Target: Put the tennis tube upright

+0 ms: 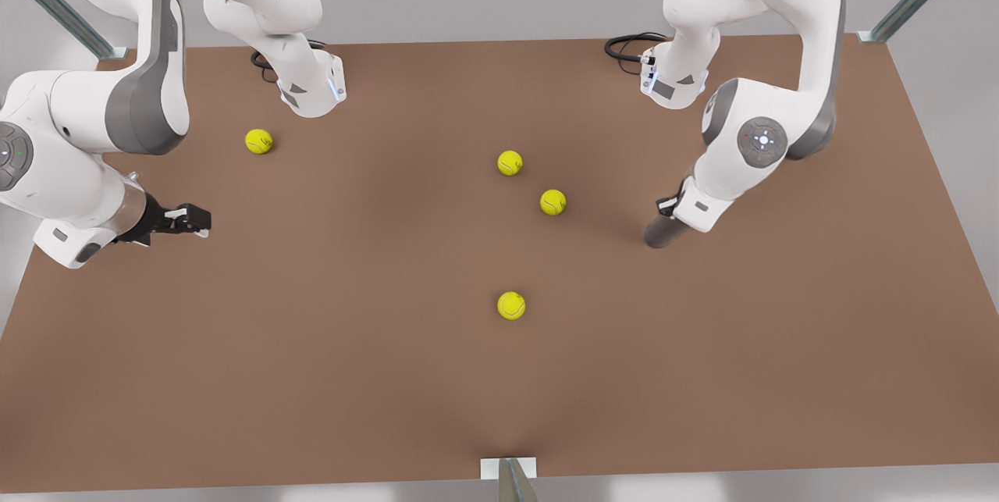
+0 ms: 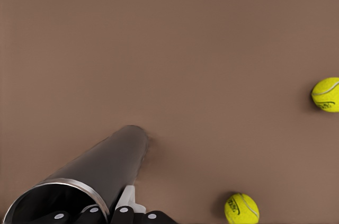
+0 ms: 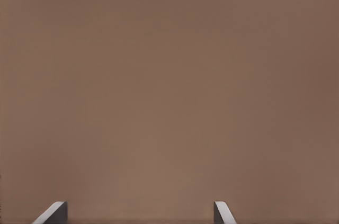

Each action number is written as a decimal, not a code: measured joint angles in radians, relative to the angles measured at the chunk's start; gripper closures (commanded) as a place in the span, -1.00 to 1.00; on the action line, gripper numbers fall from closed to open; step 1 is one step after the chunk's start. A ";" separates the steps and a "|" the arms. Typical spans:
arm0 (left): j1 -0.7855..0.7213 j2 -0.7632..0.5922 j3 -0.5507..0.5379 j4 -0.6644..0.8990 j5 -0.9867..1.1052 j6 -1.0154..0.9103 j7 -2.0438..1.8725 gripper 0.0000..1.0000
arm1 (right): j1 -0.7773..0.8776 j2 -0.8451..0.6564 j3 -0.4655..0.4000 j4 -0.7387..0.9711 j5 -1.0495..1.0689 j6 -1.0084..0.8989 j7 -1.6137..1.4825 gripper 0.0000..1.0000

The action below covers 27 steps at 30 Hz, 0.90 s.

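Observation:
The tennis tube [image 2: 100, 173] is a dark grey cylinder with a silver rim around its hollow end. It is tilted, and its far end touches the brown table [image 2: 169, 49]. My left gripper [image 2: 114, 212] is shut on the tube at the rim end. In the front view this gripper [image 1: 680, 211] is on the front view's right, and the tube [image 1: 662, 233] sticks out below it onto the table. My right gripper [image 1: 195, 219] waits above the table at the front view's left. It is open, and its fingertips [image 3: 53, 213] stand apart over bare tabletop.
Several yellow tennis balls lie loose: one near the back left [image 1: 258, 141], two mid-table [image 1: 510, 163] [image 1: 552, 202], and one nearer the front [image 1: 511, 305]. Two of the balls [image 2: 241, 208] [image 2: 326, 94] lie beside the tube. Both arm bases stand at the back edge.

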 measured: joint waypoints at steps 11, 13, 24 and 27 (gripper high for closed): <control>-0.043 0.106 0.029 0.063 0.063 -0.014 -0.010 0.57 | 0.001 0.000 0.000 0.000 0.000 0.000 0.000 -1.00; -0.042 0.107 0.040 0.064 0.065 -0.014 -0.007 0.57 | 0.001 0.003 0.001 0.000 0.000 0.000 0.000 -1.00; -0.054 0.115 0.041 0.086 0.082 -0.037 0.001 -0.98 | 0.003 0.008 0.003 -0.001 0.002 0.000 -0.002 -1.00; -0.055 0.116 0.041 0.111 0.084 -0.067 -0.001 -0.98 | 0.003 0.008 0.004 0.000 0.002 0.000 -0.002 -1.00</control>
